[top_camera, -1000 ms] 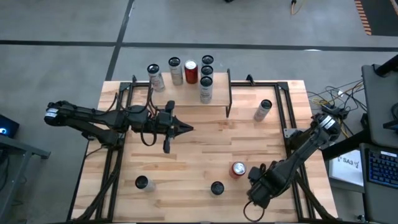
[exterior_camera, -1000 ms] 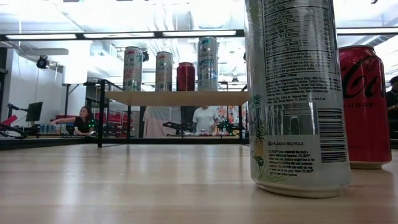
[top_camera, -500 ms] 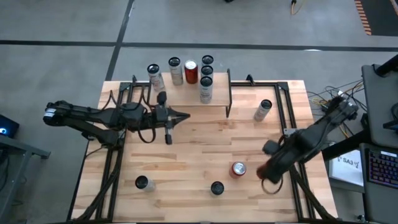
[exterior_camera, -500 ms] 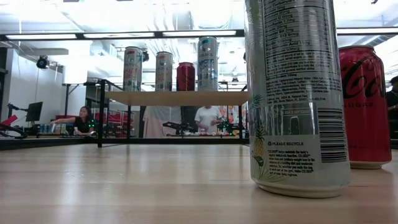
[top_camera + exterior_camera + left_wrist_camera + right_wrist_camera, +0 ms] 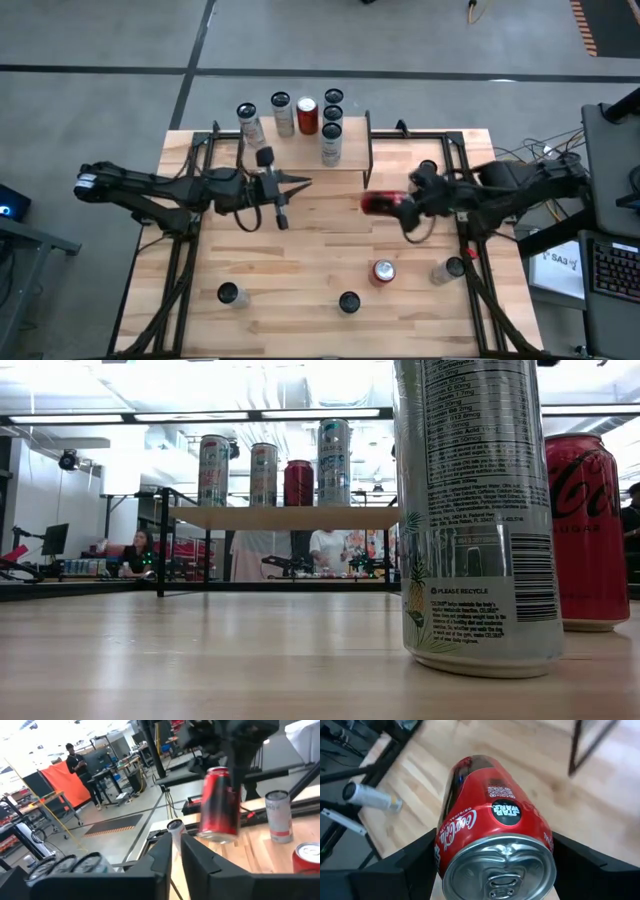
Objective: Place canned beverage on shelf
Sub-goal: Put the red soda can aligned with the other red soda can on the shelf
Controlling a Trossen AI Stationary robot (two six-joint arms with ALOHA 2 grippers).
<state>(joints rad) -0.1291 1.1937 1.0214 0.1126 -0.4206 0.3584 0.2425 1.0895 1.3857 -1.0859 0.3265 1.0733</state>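
Note:
My right gripper (image 5: 397,204) is shut on a red cola can (image 5: 375,204), in the air over the middle of the table, just near-right of the shelf (image 5: 290,153). The shelf is a low wooden riser on black legs, and several cans stand on its top board. The can also shows in the left wrist view (image 5: 217,805). My left gripper (image 5: 300,183) is slightly open and empty in front of the shelf's near edge, pointing at the red can. My right gripper pinches the red can's round wall just below its top rim (image 5: 445,851) between its two fingers (image 5: 395,870). The fingers slant down from above and from the table's right. The tab end faces the wrist. The can slants down toward the table's left, clear of the table.
Loose cans stand on the table: a red one (image 5: 383,271), a silver one (image 5: 447,270), a dark one (image 5: 348,301), one at the near left (image 5: 230,294), and a silver one (image 5: 426,170) behind the right arm. People are in the room beyond the table.
My right gripper has swung up from the table's near right corner toward the far side and the left, bringing the red can up near the shelf's right end. A silver can shows where the arm was. My left gripper has moved slightly toward the far edge.

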